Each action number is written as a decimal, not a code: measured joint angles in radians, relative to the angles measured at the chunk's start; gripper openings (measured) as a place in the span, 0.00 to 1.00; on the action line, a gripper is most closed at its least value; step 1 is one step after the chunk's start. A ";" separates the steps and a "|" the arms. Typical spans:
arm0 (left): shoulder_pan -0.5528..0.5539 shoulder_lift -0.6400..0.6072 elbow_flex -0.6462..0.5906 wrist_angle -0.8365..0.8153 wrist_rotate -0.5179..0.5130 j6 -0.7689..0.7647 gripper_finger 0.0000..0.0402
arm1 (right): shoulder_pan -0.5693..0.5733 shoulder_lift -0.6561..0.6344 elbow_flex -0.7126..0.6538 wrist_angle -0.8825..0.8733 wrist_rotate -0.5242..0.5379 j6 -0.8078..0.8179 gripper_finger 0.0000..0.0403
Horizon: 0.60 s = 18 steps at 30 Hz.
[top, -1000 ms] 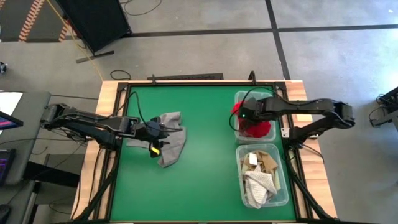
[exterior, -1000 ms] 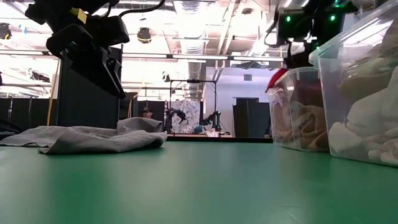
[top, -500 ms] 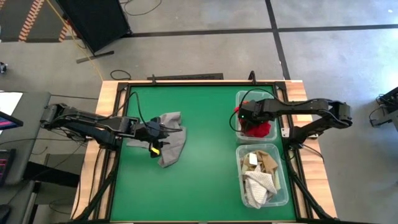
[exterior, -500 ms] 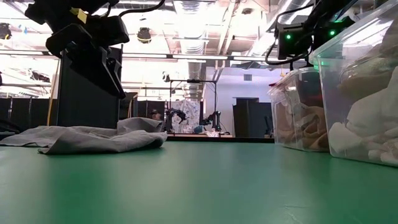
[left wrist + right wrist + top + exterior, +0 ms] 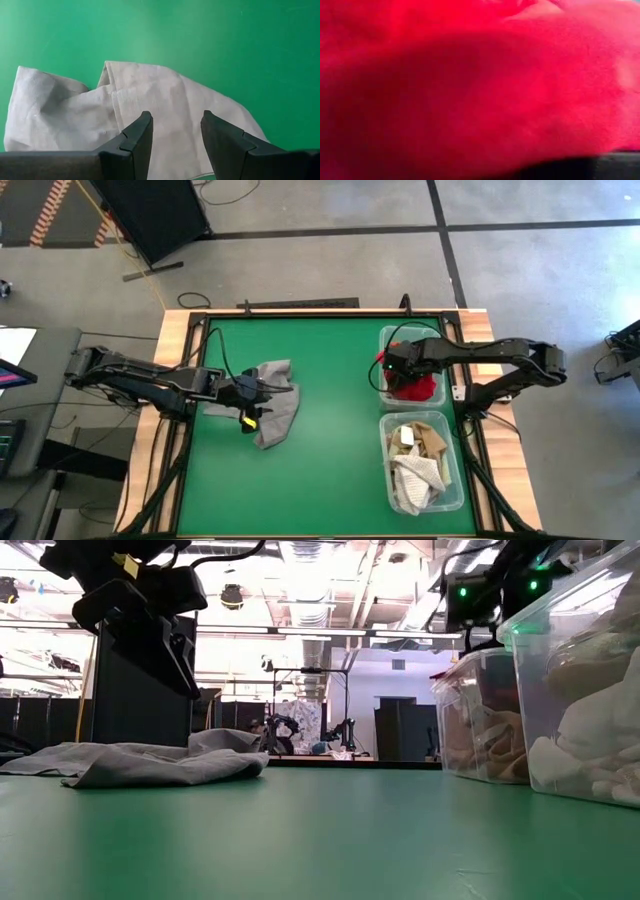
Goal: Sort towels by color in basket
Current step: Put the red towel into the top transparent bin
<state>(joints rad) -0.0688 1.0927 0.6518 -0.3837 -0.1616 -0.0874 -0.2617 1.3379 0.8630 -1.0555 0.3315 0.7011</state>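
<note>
A grey towel point(image 5: 272, 412) lies crumpled flat on the green table left of centre. My left gripper point(image 5: 175, 135) hangs open a little above it and touches nothing. My right gripper point(image 5: 398, 375) reaches down into the far clear basket point(image 5: 384, 338) at the table's right. A red towel point(image 5: 420, 388) is bunched around it and fills the right wrist view point(image 5: 480, 75). A bit of red point(image 5: 438, 673) shows at that basket's rim in the low view. My right gripper is shut on the red towel, coming at it steeply from above inside the far basket. The bunched cloth covers the fingers, so the part held cannot be told. The towel's lower part rests in the basket.
A second clear basket point(image 5: 386, 470) stands nearer on the right and holds tan and white towels point(image 5: 415, 460). The far basket also shows pale orange cloth through its wall point(image 5: 470, 740). Open green table lies between the grey towel and the baskets.
My right gripper has sunk into the far basket with the red towel. The towel bulged over the basket's left rim and stood above it a second ago, and now lies almost wholly inside.
</note>
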 joint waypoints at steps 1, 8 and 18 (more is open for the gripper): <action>0.000 0.000 0.000 -0.004 0.000 0.000 0.39 | 0.008 -0.002 0.015 -0.013 -0.003 -0.006 0.28; 0.000 0.000 0.000 -0.010 0.000 0.000 0.39 | 0.051 -0.004 0.134 -0.127 -0.007 -0.026 0.39; 0.000 0.000 0.000 -0.010 0.000 0.000 0.39 | 0.060 -0.005 0.286 -0.260 0.004 -0.029 0.63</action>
<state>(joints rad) -0.0689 1.0927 0.6518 -0.3936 -0.1616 -0.0875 -0.2016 1.3334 1.1488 -1.3158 0.3351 0.6720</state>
